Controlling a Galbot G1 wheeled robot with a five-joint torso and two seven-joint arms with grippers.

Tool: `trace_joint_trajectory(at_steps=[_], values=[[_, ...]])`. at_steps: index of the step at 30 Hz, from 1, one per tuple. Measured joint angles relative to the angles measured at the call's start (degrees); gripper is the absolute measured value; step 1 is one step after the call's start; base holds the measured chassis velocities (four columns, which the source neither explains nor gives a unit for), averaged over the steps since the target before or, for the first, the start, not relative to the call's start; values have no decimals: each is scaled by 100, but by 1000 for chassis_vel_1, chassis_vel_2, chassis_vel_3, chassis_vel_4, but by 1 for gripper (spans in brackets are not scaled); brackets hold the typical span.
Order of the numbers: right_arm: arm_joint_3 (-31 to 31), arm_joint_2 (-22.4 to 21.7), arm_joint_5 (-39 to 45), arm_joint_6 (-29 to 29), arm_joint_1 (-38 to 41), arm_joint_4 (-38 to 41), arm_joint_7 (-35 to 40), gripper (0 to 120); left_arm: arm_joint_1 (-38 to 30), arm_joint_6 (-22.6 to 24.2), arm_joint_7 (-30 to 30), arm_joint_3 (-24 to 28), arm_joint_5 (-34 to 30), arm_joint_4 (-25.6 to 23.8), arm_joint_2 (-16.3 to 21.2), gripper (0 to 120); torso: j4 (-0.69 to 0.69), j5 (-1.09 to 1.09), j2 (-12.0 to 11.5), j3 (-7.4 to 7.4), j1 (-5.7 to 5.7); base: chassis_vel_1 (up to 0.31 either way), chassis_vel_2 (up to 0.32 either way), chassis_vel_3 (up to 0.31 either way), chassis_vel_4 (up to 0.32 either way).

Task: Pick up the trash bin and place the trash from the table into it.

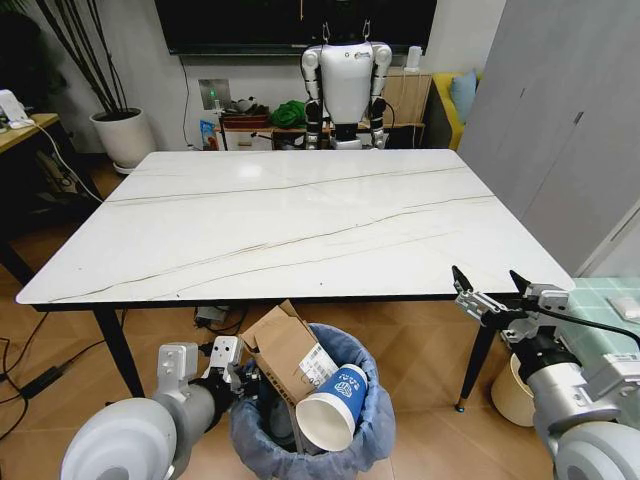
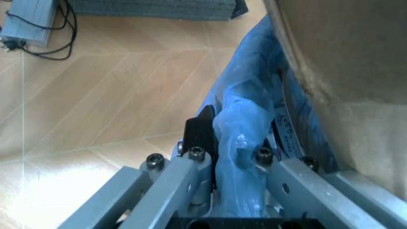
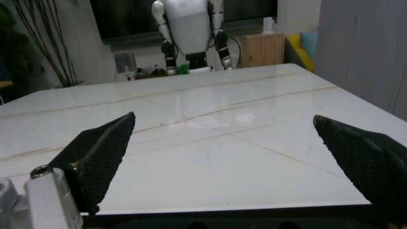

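1. Below the tabletop's (image 1: pixel 300 220) near edge: trash bin (image 1: pixel 372 432), holding cardboard box (image 1: pixel 285 350) and paper cup (image 1: pixel 332 405).
2. Left gripper (image 2: pixel 239 143) pinched the bin's blue-bagged rim.
3. Right gripper (image 1: pixel 492 292), spread wide and empty, hovered at the tabletop's right corner, well apart from the bin.

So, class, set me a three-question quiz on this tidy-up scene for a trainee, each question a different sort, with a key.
1. True or false: the paper cup stands on the table.
2. Which end effector grips the trash bin's bag-lined rim: A) left end effector B) right end effector?
3. Fill in: the cardboard box sticks out of the ____.

Key:
1. False; it lies in the bin.
2. A; the right one hangs open at the table's near right corner.
3. Trash bin.
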Motion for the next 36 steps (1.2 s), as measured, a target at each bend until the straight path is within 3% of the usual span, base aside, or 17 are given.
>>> trace_joint_trajectory(at_steps=[13,36], values=[[-137,49,-74,76,101,-84,-43,100,-185,0,-29,43,-140,23,55,2,0,0,-293,-162,-131,0,0,0,0],[-170,134,-256,177,120,-256,-94,100,197,-1,86,-127,53,65,-59,2,0,0,-917,-514,-402,0,0,0,0]])
